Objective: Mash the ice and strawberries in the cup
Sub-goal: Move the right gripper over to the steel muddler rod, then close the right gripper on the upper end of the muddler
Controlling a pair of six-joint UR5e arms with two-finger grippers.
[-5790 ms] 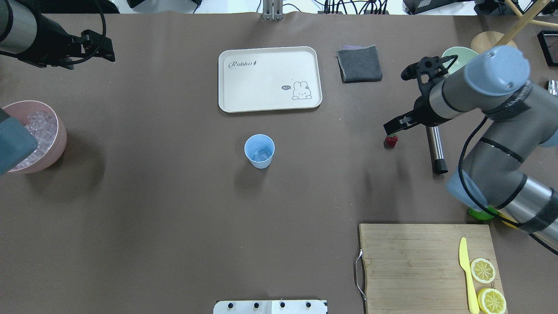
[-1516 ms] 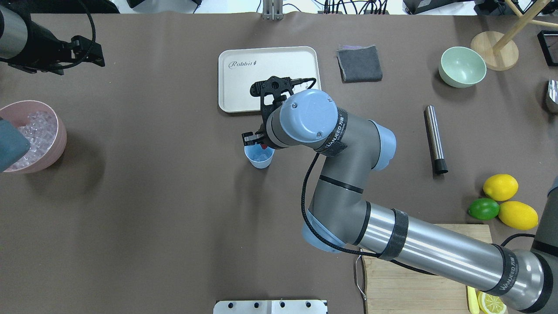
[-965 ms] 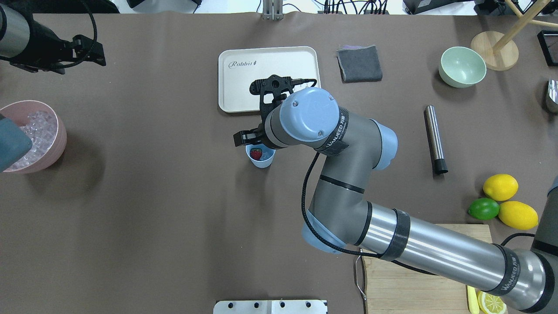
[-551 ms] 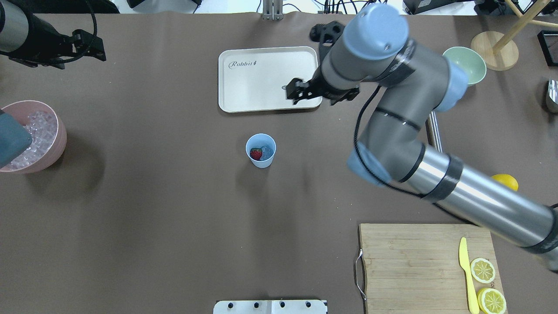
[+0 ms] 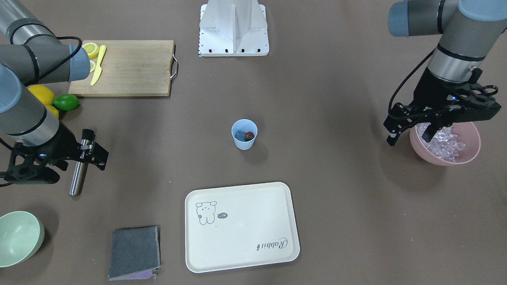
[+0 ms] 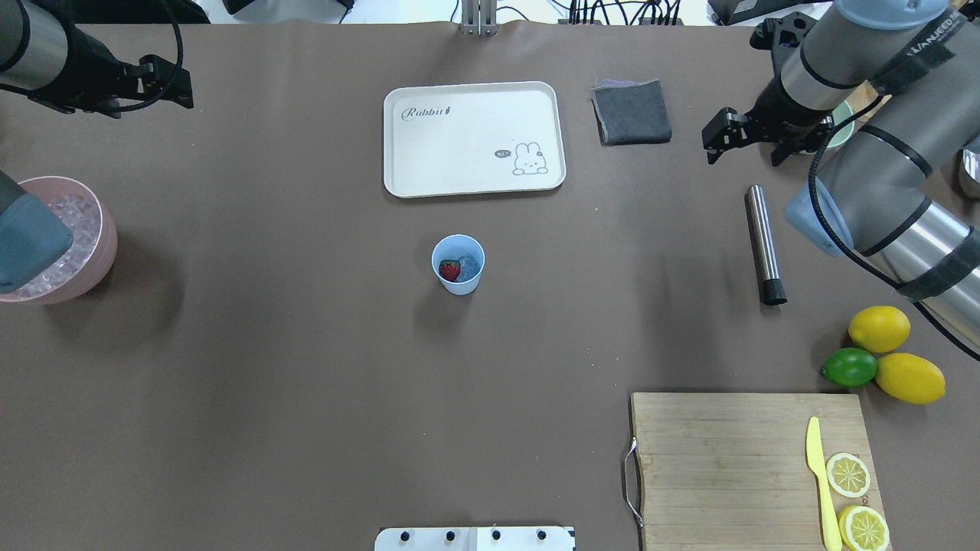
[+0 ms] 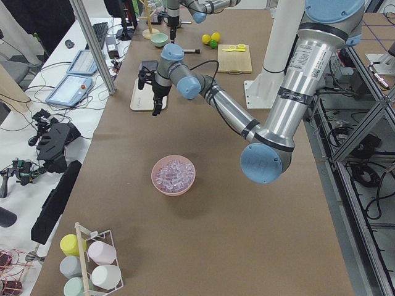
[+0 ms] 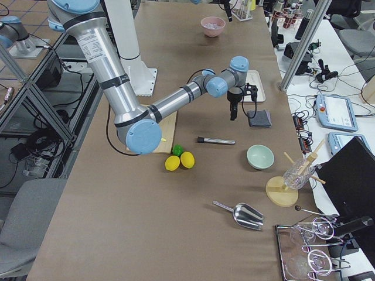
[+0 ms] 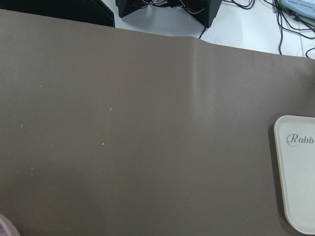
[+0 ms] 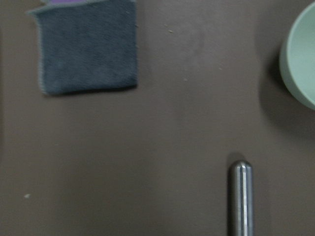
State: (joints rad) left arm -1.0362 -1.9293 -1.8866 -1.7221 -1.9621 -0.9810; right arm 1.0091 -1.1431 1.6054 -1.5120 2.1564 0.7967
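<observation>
My left claw (image 5: 411, 134) spread, empty, at cup's 10 o'clock. Cup (image 6: 458, 265) mid-table, probably light and tippy: soft strawberry (image 6: 449, 269) beside hard ice (image 6: 468, 265). Steel rod (image 6: 763, 245) at cup's 3 o'clock, likely slick; grip mid-shaft. Right claw (image 6: 746, 144) spread, empty, beyond its far end.

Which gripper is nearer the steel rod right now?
Right. The right gripper hovers just beyond the steel rod's far end; the left gripper is across the table, by the pink bowl.
</observation>
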